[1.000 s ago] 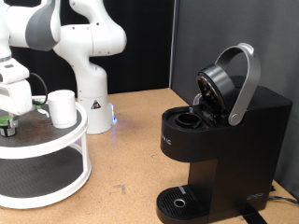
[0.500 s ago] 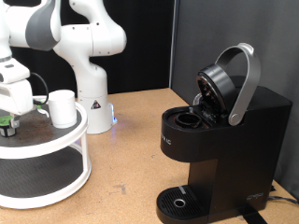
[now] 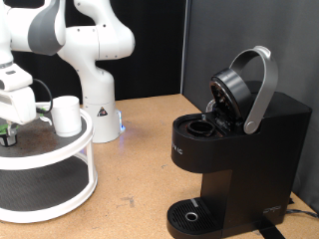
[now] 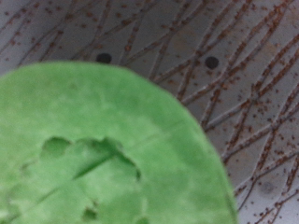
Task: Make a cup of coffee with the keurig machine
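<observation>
The keurig machine [image 3: 239, 149] stands at the exterior view's right, its silver-grey lid handle [image 3: 261, 85] raised and the brew chamber [image 3: 202, 127] open. The white cup [image 3: 67, 116] stands on the top shelf of a round white stand [image 3: 60, 189] at the left. My gripper [image 3: 10, 123] is at the left edge, down over a small green-topped pod [image 3: 7, 132] on that shelf, left of the cup. In the wrist view the pod's green lid [image 4: 103, 149] fills most of the picture, very close; no fingers show there.
The stand has a lower shelf too. The robot's white base [image 3: 97, 110] stands behind the stand. The machine's round drip tray [image 3: 189, 214] holds nothing. A dark panel backs the wooden table [image 3: 140, 149]. The speckled brown shelf surface [image 4: 243, 65] lies around the pod.
Almost nothing differs; the hand stays low over the pod at the left edge, and the cup and the machine have not moved.
</observation>
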